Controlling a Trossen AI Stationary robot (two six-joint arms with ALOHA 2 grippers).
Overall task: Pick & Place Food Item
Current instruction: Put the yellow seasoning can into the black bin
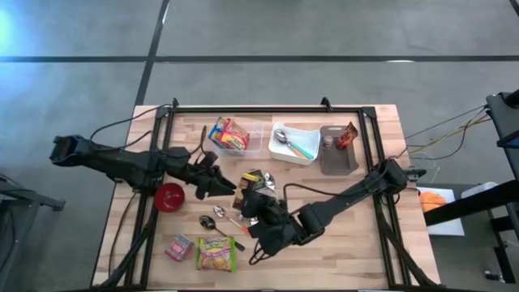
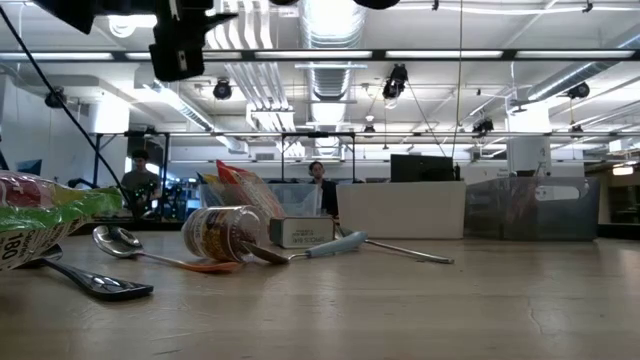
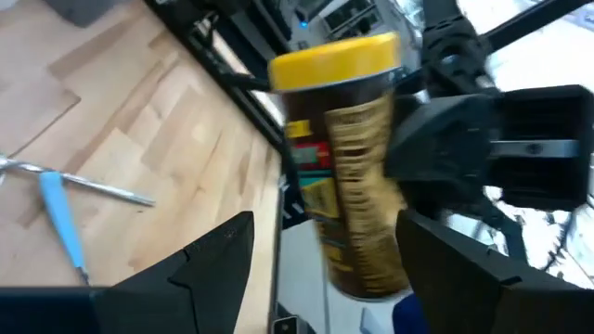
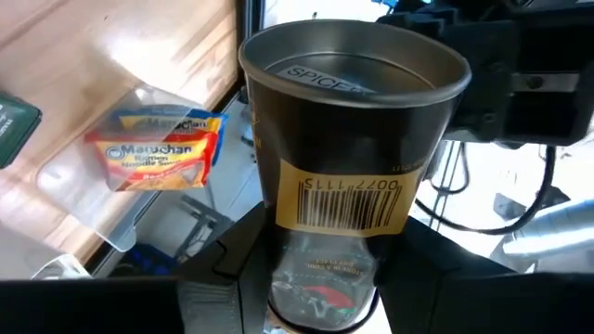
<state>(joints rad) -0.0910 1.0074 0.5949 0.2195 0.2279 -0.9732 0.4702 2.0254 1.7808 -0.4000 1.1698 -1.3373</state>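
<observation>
The right gripper (image 4: 320, 278) pinched a dark cup (image 4: 348, 148) above the table's middle, hiding only part of one side. The left gripper (image 3: 325, 250) stood spread beside it. A ramen packet (image 4: 158, 148) lay in the far clear tray (image 1: 258, 139).

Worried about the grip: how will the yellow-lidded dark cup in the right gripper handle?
The cup is straight-sided, so it may slide within the right gripper. Its round wall would likely roll if laid down. Its yellow lid looks seated, so spills seem unlikely.
</observation>
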